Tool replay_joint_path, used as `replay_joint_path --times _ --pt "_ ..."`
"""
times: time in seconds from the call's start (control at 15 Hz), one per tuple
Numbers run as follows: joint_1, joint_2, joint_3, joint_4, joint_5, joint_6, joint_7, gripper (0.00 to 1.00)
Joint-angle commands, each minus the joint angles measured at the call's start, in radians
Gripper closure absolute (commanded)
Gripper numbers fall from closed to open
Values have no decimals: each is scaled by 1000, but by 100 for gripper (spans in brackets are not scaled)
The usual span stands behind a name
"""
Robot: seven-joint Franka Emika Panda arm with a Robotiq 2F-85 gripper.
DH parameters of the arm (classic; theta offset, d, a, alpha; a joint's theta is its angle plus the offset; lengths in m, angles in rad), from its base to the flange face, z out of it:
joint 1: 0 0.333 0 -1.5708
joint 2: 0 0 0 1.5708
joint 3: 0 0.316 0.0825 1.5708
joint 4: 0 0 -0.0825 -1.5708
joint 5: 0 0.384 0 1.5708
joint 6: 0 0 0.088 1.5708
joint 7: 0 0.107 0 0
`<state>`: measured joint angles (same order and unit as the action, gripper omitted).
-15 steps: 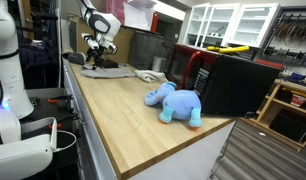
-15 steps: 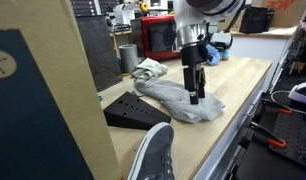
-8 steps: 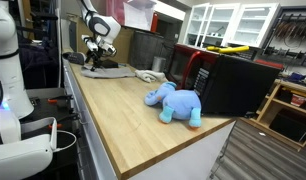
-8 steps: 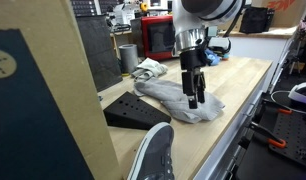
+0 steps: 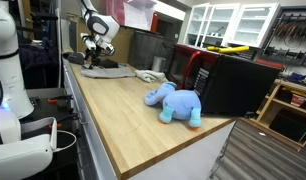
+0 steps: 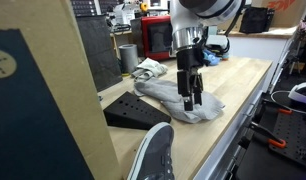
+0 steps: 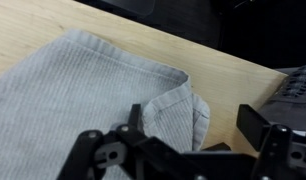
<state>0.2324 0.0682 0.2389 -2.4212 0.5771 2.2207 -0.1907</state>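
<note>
Your claw (image 6: 191, 101) released, jaws wide, grasping nothing, tips over grey towel (image 6: 161, 92); contact unclear. Towel long axis upper-left to lower-right in exterior view.

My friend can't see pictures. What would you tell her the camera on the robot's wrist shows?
A gray cloth lies spread on a light wooden table, with one corner folded over onto itself. The robot's open gripper hangs over that folded corner, its black fingers apart at the bottom of the picture, holding nothing.
</note>
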Motion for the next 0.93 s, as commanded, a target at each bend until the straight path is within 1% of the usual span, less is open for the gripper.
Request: replay_joint_path --times 0.0,0.27,0.4,0.6,0.87 --pt "3 11 17 6 40 11 -22 31" --pt "2 13 21 10 38 11 -24 63" --pt "-1 12 18 15 38 6 -22 77" --pt "-4 9 16 19 36 3 -25 99" --pt "-7 9 14 18 27 7 -29 100"
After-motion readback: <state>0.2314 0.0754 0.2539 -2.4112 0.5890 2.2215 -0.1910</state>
